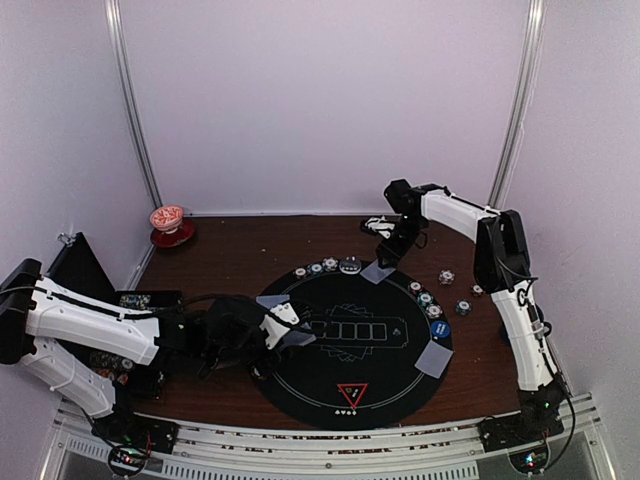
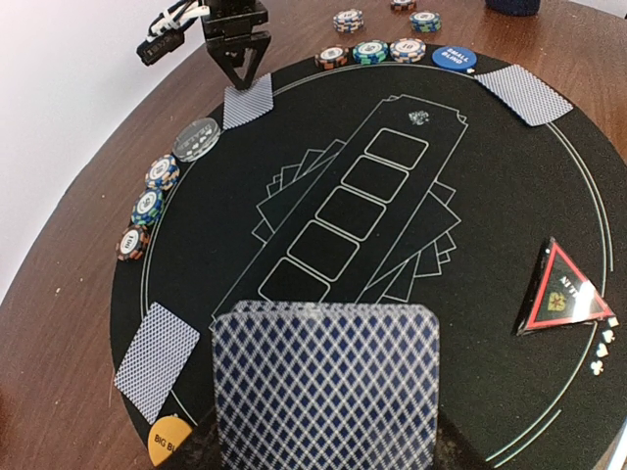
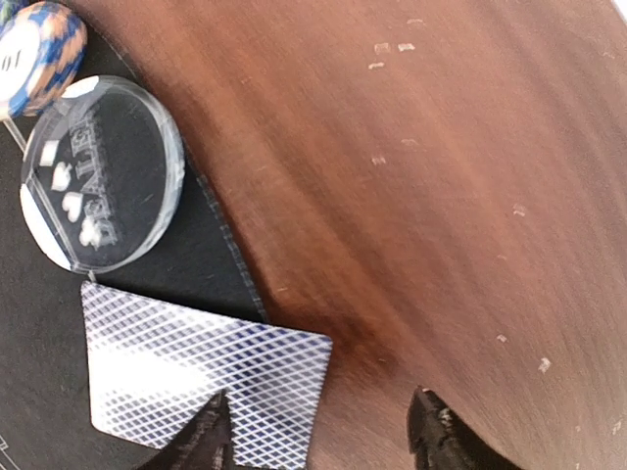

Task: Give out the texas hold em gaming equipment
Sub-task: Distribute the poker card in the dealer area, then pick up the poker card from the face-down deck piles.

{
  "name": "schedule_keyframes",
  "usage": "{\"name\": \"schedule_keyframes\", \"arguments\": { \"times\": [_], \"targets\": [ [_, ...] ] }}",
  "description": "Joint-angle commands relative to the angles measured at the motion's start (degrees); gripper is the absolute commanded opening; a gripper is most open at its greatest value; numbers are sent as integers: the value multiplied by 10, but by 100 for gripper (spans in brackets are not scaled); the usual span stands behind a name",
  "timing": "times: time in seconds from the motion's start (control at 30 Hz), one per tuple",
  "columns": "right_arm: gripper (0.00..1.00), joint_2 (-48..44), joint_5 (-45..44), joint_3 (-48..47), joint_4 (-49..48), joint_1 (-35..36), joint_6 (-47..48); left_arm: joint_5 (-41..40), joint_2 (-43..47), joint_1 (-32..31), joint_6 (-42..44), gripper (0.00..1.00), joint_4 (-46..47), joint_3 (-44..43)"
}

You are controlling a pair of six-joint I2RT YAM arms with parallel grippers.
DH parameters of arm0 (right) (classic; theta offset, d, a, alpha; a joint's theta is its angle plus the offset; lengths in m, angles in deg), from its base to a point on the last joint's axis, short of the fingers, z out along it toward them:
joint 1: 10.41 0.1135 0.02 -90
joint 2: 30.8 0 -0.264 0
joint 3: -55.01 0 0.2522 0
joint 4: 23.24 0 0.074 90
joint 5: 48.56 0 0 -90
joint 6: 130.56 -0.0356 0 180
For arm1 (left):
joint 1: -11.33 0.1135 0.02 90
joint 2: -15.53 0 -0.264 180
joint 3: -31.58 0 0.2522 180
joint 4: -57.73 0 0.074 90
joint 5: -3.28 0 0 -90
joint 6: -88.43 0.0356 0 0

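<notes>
**A:** How do the left fingers (image 1: 288, 328) stand?

**B:** Closed on the held card (image 2: 328, 387), grey-blue back up, over the left side of the round black mat (image 2: 490, 196). I cannot tell whether it is one card or a stack.

**A:** And the right fingers (image 3: 206, 439)?

**B:** Spread wide, gripping nothing. They hang low over the far card (image 3: 196, 367), which lies flat at the mat's far rim with one corner out over the wooden bench (image 3: 441, 147). One tip is above the card's edge, the other above bare wood.

**A:** What lies next to it?

**B:** The clear dealer button (image 3: 103, 176) is just beside it, then a row of striped chips (image 2: 147, 208) along the rim.

**A:** And the rest?

**B:** The left card (image 2: 157, 362) lies face down near the orange button (image 2: 168, 441). The right card (image 2: 524, 93) lies near the blue button (image 2: 454, 59), with a second chip row (image 2: 370, 51) beside that button. The red triangle marker (image 2: 560, 294) is on the mat's near edge. A few loose chips (image 1: 446, 277) lie on the bench, off the mat.
</notes>
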Motion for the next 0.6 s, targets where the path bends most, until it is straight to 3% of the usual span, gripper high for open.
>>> {"name": "schedule_keyframes", "arguments": {
  "times": [0.0,0.1,0.13,0.17,0.43,0.57],
  "targets": [
    [67,-81,-45,17,-33,4,-19,-5,3,-3,3,52,32,-14],
    [84,-142,-86,64,-80,4,-45,-6,5,-3,4,52,32,-13],
    [97,-166,-95,84,-98,5,-53,-6,6,-3,3,52,32,-13],
    [100,-191,-103,106,-122,6,-61,-6,7,-3,4,52,32,-13],
    [100,-396,-83,312,-245,14,-160,-11,18,-3,2,52,33,-9],
    [100,-434,33,356,-213,16,-182,-14,18,-3,2,52,34,-9]
  ]
}}
